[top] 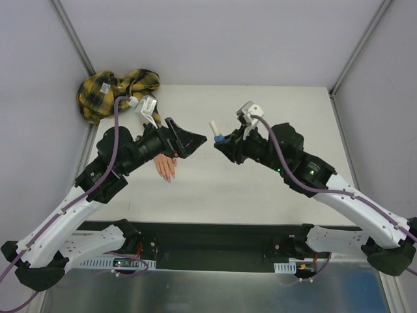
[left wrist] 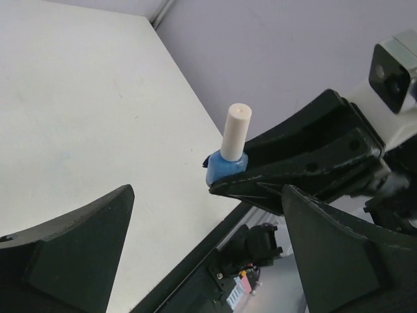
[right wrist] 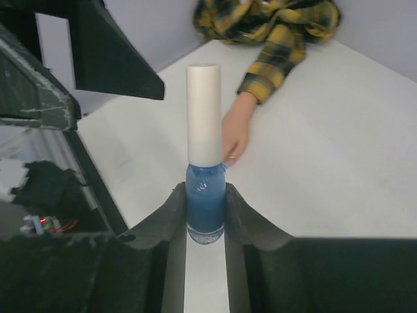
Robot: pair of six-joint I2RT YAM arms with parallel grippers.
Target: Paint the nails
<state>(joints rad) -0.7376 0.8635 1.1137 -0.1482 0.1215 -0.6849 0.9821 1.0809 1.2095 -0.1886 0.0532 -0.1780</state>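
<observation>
The flesh-coloured mannequin hand (top: 164,166) lies flat on the white table, its yellow-black plaid sleeve (top: 117,91) bunched at the far left corner. The nails (top: 169,176) are long pinkish tips, sticking out past my left arm. The hand also shows in the right wrist view (right wrist: 236,134) behind the bottle. My right gripper (top: 221,140) is shut on the small blue bottle (right wrist: 206,195), upright, with its white cap (right wrist: 203,114) on. My left gripper (top: 195,140) is open and empty, facing the bottle (left wrist: 227,168) from a short distance, its fingers (left wrist: 78,241) apart from the cap.
The table (top: 273,195) is boxed in by grey walls at the back and both sides. Its black front rail (top: 215,238) carries the arm bases. The sleeve heap fills the far left corner.
</observation>
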